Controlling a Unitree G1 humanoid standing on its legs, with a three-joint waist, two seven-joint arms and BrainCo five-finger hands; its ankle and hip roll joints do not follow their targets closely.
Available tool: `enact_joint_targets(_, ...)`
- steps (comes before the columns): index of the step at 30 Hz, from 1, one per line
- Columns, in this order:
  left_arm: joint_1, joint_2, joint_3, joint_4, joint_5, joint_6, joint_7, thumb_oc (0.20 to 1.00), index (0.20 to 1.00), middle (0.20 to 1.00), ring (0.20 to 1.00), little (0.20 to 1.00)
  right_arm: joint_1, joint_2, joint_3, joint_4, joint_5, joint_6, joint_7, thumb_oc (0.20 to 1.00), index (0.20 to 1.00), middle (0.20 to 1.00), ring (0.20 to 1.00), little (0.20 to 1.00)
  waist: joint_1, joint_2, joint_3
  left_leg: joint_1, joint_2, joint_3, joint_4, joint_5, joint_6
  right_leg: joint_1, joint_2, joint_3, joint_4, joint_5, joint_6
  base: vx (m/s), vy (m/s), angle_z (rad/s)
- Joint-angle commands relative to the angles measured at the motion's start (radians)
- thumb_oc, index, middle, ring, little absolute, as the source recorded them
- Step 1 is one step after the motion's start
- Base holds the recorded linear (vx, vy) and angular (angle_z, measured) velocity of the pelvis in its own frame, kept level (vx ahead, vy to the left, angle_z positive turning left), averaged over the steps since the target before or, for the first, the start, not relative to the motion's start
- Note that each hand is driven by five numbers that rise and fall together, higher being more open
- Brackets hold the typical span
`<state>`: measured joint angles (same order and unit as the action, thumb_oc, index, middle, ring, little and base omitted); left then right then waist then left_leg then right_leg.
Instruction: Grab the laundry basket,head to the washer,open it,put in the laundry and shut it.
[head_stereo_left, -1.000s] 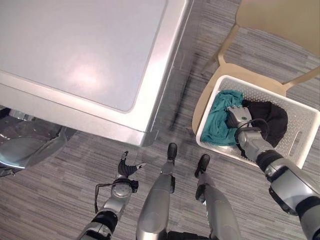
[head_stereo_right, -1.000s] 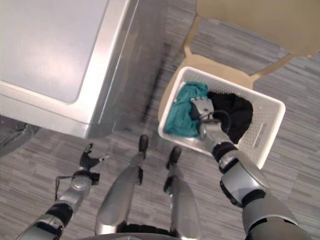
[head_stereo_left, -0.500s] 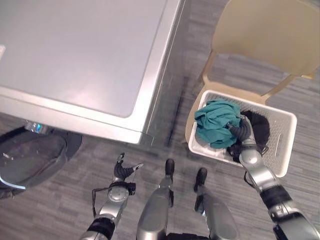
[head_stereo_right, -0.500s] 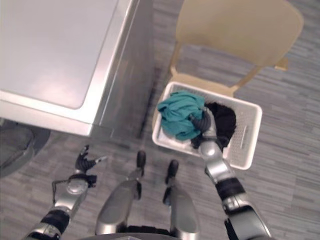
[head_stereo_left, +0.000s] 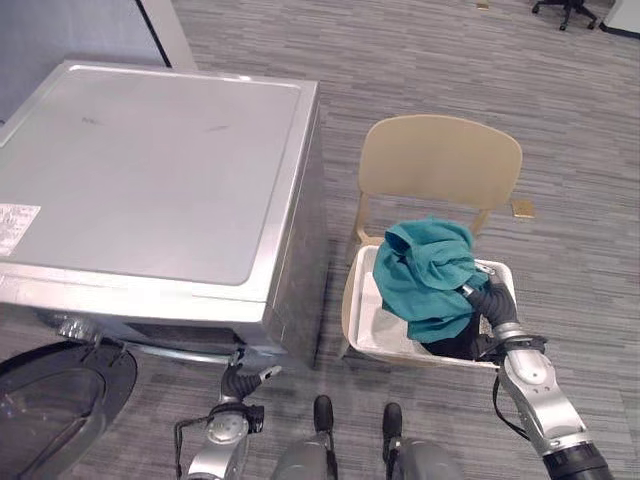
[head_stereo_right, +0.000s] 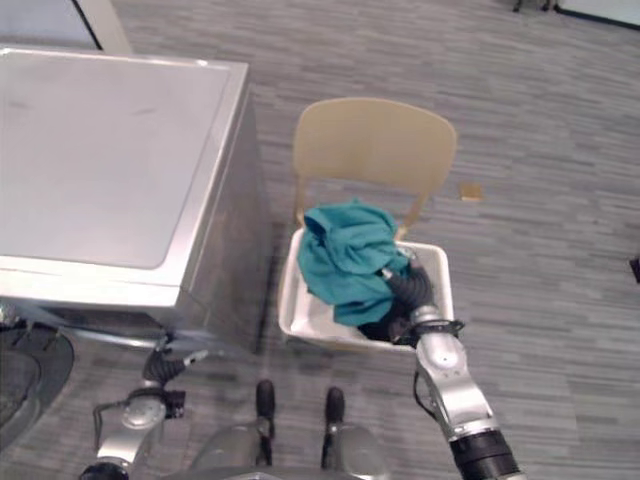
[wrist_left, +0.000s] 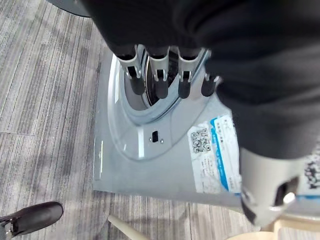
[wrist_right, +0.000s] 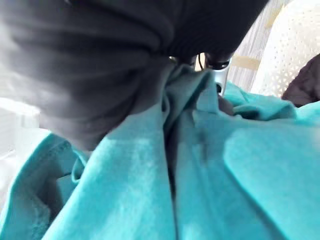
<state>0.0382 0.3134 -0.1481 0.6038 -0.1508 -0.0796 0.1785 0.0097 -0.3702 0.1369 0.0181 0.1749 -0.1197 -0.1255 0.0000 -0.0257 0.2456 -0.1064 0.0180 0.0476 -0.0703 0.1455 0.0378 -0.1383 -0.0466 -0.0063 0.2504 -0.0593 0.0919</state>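
Lifted since a second ago, when it lay flat in the basket, the teal cloth (head_stereo_left: 428, 277) now hangs bunched above the white laundry basket (head_stereo_left: 372, 325) while the camera itself has swung up to take in more of the room. The right hand (head_stereo_left: 487, 300) grasps the cloth: in the right wrist view teal fabric (wrist_right: 210, 165) is gathered into the hand under the dark cover, though the fingers themselves are buried in folds and hard to make out. A dark garment (head_stereo_left: 455, 345) lies beneath the cloth in the basket, mostly hidden. The basket sits on the seat of a tan chair (head_stereo_left: 440, 165), whose backrest rises behind it; the seat is largely covered by the basket.

The left hand (head_stereo_left: 240, 380) hangs low in front of the washer (head_stereo_left: 150, 190), fingers relaxed and holding nothing; its wrist view shows the fingers (wrist_left: 157, 82) straight before the washer's front and round opening. The washer stands just left of the chair, a narrow gap between them. Its open door (head_stereo_left: 55, 400) is cut off at the lower left edge of the view.

Grey striped carpet (head_stereo_left: 400, 60) runs across the room, with open floor behind and to the right of the chair. A small tan scrap (head_stereo_left: 522, 209) lies on the carpet right of the chair.
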Motion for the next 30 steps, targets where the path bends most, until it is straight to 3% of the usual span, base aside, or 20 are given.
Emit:
enact_joint_targets(1, 0.007, 0.051, 0.005, -0.055, 0.006, -0.039, 0.001, 1.0, 1.0, 1.0, 1.0, 1.0, -0.041, 0.014, -0.019, -0.088, -0.023, -0.095, 0.005, 0.2, 0.2, 0.2, 0.2, 0.2, 0.06, -0.019, -0.05, -0.07, -0.012, -0.022, 0.029, -0.038, -0.039, 0.106, 0.022, 0.049, 0.032, -0.071, 0.03, -0.16, -0.188, 0.73)
enact_joint_targets(4, 0.022, 0.05, -0.003, -0.129, -0.014, -0.053, 0.0, 1.0, 1.0, 1.0, 1.0, 1.0, -0.073, 0.003, -0.002, -0.079, -0.022, -0.099, -0.006, 0.2, 0.2, 0.2, 0.2, 0.2, 0.099, -0.013, -0.047, -0.145, -0.011, -0.057, 0.037, 0.039, -0.087, 0.155, 0.067, 0.063, -0.09, -0.127, -0.021, -0.22, -0.251, 0.42)
enact_joint_targets(7, 0.031, 0.04, -0.012, -0.166, -0.026, -0.061, -0.015, 1.0, 1.0, 1.0, 1.0, 1.0, -0.081, -0.017, 0.0, -0.085, -0.027, -0.1, -0.008, 0.2, 0.2, 0.2, 0.2, 0.2, 0.108, 0.006, -0.036, -0.179, -0.008, -0.078, 0.023, 0.076, -0.115, 0.156, 0.098, 0.055, -0.141, -0.129, -0.04, -0.24, -0.213, 0.58)
enact_joint_targets(8, 0.027, 0.035, -0.027, -0.2, -0.024, -0.071, -0.029, 1.0, 1.0, 1.0, 1.0, 1.0, -0.087, -0.05, -0.005, -0.083, -0.034, -0.101, -0.006, 0.2, 0.2, 0.2, 0.2, 0.2, 0.11, 0.021, -0.016, -0.194, -0.013, -0.08, 0.01, 0.082, -0.13, 0.148, 0.101, 0.016, -0.158, -0.107, -0.041, -0.29, -0.105, 0.8)
enact_joint_targets(13, 0.01, 0.069, -0.056, -0.325, -0.001, -0.105, -0.061, 1.0, 1.0, 1.0, 1.0, 1.0, -0.11, -0.092, 0.012, -0.093, -0.03, -0.098, 0.014, 0.2, 0.2, 0.2, 0.2, 0.2, 0.091, -0.001, -0.011, -0.176, -0.029, -0.056, 0.139, -0.028, -0.088, 0.114, 0.043, -0.069, -0.206, -0.046, -0.029, -0.29, -0.055, 0.88)
enact_joint_targets(15, -0.026, 0.092, -0.098, -0.388, 0.009, -0.122, -0.079, 1.0, 1.0, 1.0, 1.0, 1.0, -0.129, -0.104, 0.026, -0.096, -0.024, -0.099, 0.031, 0.2, 0.2, 0.2, 0.2, 0.2, 0.065, -0.018, -0.025, -0.116, -0.018, -0.022, 0.192, -0.114, -0.074, 0.104, 0.014, -0.128, -0.225, -0.03, -0.029, -0.19, -0.022, 0.72)
enact_joint_targets(18, -0.052, 0.104, -0.126, -0.432, 0.021, -0.128, -0.092, 1.0, 1.0, 1.0, 1.0, 1.0, -0.142, -0.106, 0.046, -0.096, -0.004, -0.099, 0.05, 0.2, 0.2, 0.2, 0.2, 0.2, 0.047, -0.016, -0.043, -0.059, -0.009, -0.008, 0.168, -0.138, -0.078, 0.104, 0.008, -0.158, -0.242, -0.019, -0.025, -0.07, 0.032, 0.96)
enact_joint_targets(21, -0.109, 0.13, -0.182, -0.482, 0.081, -0.138, -0.105, 1.0, 1.0, 1.0, 1.0, 1.0, -0.166, -0.097, 0.077, -0.099, 0.061, -0.095, 0.086, 0.2, 0.2, 0.2, 0.2, 0.2, 0.032, -0.011, -0.069, -0.024, -0.005, 0.01, 0.077, -0.112, -0.081, 0.111, 0.006, -0.196, -0.273, 0.002, -0.015, -0.03, 0.108, 0.58)
enact_joint_targets(23, -0.164, 0.15, -0.228, -0.516, 0.128, -0.148, -0.115, 1.0, 1.0, 1.0, 1.0, 1.0, -0.192, -0.075, 0.136, -0.09, 0.16, -0.084, 0.135, 0.2, 0.2, 0.2, 0.2, 0.2, 0.034, -0.018, -0.094, 0.018, -0.012, 0.001, 0.007, -0.105, -0.081, 0.127, 0.008, -0.199, -0.288, 0.012, -0.006, 0.03, 0.121, 0.48)
enact_joint_targets(30, -0.275, 0.188, -0.298, -0.547, 0.166, -0.16, -0.124, 1.0, 1.0, 1.0, 1.0, 1.0, -0.264, -0.044, 0.237, -0.081, 0.321, -0.059, 0.205, 0.2, 0.2, 0.2, 0.2, 0.2, 0.046, -0.04, -0.125, 0.057, -0.017, 0.006, -0.017, -0.114, -0.079, 0.144, 0.005, -0.188, -0.287, 0.02, 0.008, 0.02, 0.07, 0.03)
